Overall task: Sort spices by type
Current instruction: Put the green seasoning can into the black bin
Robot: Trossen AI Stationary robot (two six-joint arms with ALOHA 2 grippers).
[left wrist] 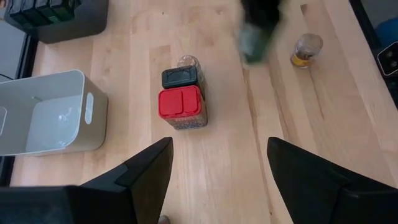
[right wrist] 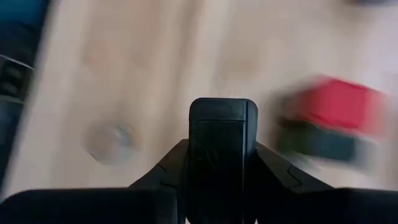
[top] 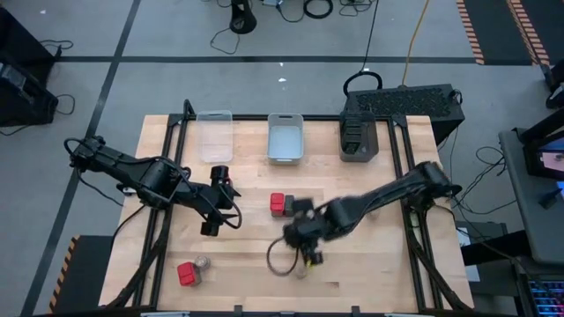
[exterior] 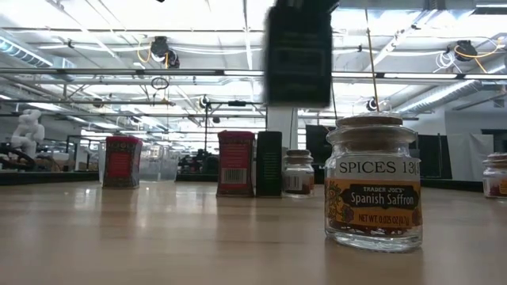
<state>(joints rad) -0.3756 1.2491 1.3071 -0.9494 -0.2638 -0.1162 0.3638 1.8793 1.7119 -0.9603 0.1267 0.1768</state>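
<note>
Dark grey spice block (right wrist: pixel 222 163) sits clamped between the right gripper (right wrist: pixel 222 168)'s 2 fingers, lifted off the table (top: pixel 370 264); left gripper (left wrist: pixel 219 177) hovers, fingers spread wide, holding nothing.

Pale wooden table top (top: pixel 370 273): visible grain, smooth, satin sheen in the low view.

Small clear glass saffron jar (exterior: pixel 373 184): glossy, printed paper label, brownish cork-like top.

Red-lidded boxy spice container (left wrist: pixel 181 107): lid smooth plastic, slight gloss; clear sides show speckled contents. Dark grey-lidded boxy container (left wrist: pixel 180 76) touching it: same plastic, duller.

Light grey rectangular bin (left wrist: pixel 46 115): matt plastic, smooth walls. Clear rectangular bin (top: pixel 214 136): transparent plastic. Dark rectangular bin (top: pixel 359 139): matt.

Left gripper (left wrist: pixel 217 165) fingers: matt black plastic. Dark grey boxy block (right wrist: pixel 222 158) between the right gripper's fingers: smooth, faint sheen.
</note>
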